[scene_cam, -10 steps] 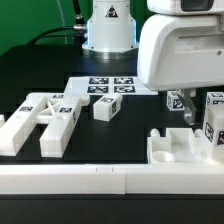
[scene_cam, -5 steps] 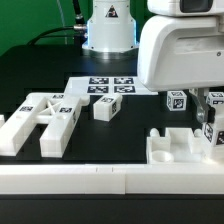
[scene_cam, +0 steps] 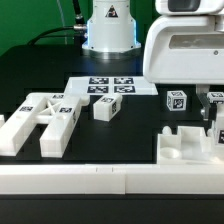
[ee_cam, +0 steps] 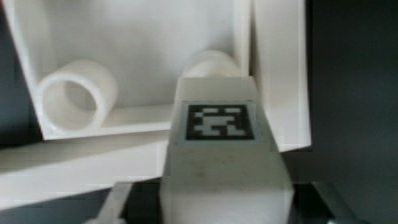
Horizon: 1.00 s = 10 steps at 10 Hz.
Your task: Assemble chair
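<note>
Turned almost in place, the gripper (ee_cam: 217, 198) now clamps tight on a tagged chair piece (ee_cam: 217, 120).

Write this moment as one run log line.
phase: grasp | gripper: shut | held: tagged chair part | small block: loose on table

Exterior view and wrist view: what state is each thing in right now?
end effector: shut on tagged piece
tagged piece: gripped between the fingers
small tagged block: loose on table, untouched
tagged cube: on table, not gripped
cross-braced frame: lying flat, unattached
notched block: on table, not gripped
marker board: flat on table
</note>
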Each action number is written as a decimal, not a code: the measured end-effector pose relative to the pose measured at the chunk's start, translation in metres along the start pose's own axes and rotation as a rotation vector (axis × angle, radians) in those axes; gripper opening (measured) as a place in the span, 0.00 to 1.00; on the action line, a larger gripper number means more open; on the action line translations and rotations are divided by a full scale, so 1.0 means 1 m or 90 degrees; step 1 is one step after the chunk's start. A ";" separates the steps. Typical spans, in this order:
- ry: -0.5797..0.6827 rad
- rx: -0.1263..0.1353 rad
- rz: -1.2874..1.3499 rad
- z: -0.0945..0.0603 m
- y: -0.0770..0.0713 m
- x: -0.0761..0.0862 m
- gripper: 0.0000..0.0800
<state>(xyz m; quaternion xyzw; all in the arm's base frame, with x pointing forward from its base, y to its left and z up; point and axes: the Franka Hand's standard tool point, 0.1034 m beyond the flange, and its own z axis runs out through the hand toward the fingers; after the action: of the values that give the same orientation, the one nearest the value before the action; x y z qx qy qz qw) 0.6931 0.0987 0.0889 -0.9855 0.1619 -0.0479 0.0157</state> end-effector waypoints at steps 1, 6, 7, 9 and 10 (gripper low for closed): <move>0.000 -0.002 0.042 0.000 0.002 0.000 0.36; 0.020 -0.057 0.286 -0.002 0.024 0.005 0.37; 0.025 -0.069 0.324 -0.003 0.030 0.006 0.37; 0.032 -0.081 0.354 -0.004 0.035 0.007 0.37; 0.031 -0.081 0.351 -0.004 0.036 0.007 0.37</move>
<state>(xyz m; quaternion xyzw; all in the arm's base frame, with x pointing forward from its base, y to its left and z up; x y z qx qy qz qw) 0.6881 0.0627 0.0921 -0.9017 0.4271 -0.0555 -0.0377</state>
